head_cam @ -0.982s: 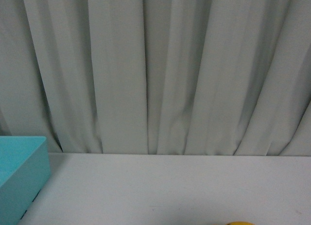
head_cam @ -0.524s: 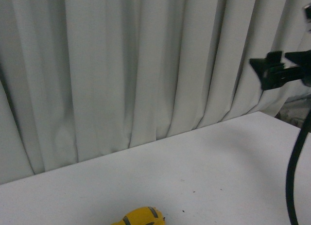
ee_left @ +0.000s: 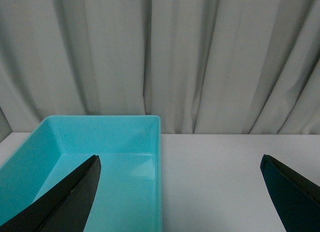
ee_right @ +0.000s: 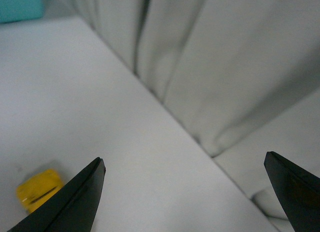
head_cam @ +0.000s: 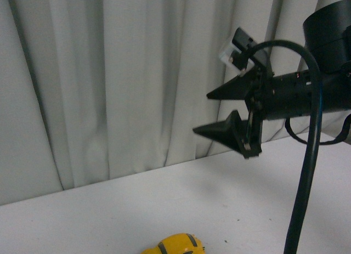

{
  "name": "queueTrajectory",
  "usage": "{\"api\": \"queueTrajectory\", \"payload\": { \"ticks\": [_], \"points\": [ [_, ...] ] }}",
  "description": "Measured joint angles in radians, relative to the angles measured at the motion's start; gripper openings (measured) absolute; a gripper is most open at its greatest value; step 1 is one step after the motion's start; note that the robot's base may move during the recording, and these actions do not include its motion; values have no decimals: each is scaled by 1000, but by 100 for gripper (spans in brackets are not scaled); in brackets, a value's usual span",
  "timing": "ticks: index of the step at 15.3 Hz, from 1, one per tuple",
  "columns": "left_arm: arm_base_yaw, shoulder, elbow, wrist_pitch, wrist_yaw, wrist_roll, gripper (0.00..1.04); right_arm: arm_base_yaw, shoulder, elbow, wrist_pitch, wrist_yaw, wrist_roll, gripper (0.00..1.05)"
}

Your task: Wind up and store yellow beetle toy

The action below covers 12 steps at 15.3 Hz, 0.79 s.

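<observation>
The yellow beetle toy sits on the white table at the bottom edge of the front view, partly cut off; it also shows small and blurred in the right wrist view. My right gripper hangs open high above the table, up and to the right of the toy, with nothing between its fingers. My left gripper is open too, held over the table beside a turquoise bin. The toy is not in the left wrist view.
Grey curtains hang along the table's far edge. A black cable loops down from the right arm. A corner of the turquoise bin shows far off in the right wrist view.
The front view has swung right: the bin has left it, the toy has come further into view, and the right arm has moved in large from the right.
</observation>
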Motion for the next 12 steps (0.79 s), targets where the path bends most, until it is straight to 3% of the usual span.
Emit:
{"api": "queueTrajectory", "payload": {
  "ticks": [3, 5, 12],
  "points": [
    [0, 0, 0, 0, 0, 0, 98, 35, 56, 68, -365, -38, -335, 98],
    [0, 0, 0, 0, 0, 0, 98, 47, 103, 94, -492, -29, -511, 98],
    [0, 0, 0, 0, 0, 0, 98, 113, 308, 162, -673, 41, -845, 98]
  ]
}}
